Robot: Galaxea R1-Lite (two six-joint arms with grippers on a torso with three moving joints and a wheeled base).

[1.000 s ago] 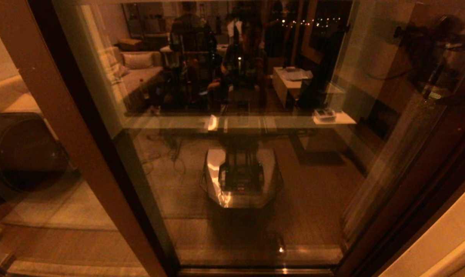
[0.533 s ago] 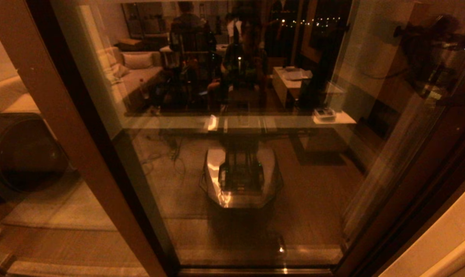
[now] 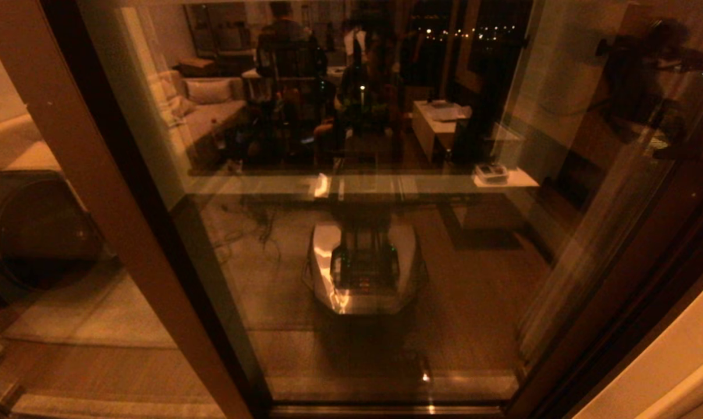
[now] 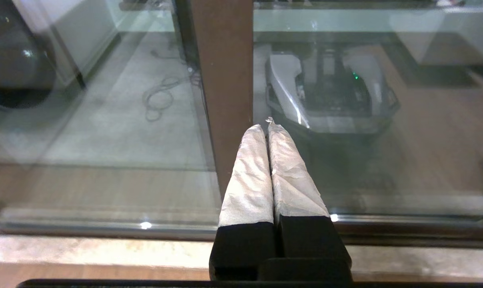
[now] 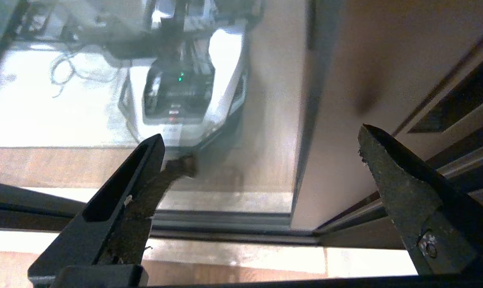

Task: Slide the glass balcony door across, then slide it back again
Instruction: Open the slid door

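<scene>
**Right gripper spread beside the door edge, nothing held**

I see the glass balcony door (image 3: 375, 233) filling the head view, its brown frame (image 3: 95, 192) slanting on the left. My right gripper (image 5: 261, 156) hangs wide apart, empty, near the right-hand edge, likely lining up a push. My left gripper (image 4: 267, 128) sits clenched and idle by the frame. Reflections hide the handle; contact is unclear.

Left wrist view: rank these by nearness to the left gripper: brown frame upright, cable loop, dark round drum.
1. brown frame upright, just past the tips of the shut left gripper.
2. cable loop, farther off, beyond the glass.
3. dark round drum, farthest, off to the robot's left.
</scene>
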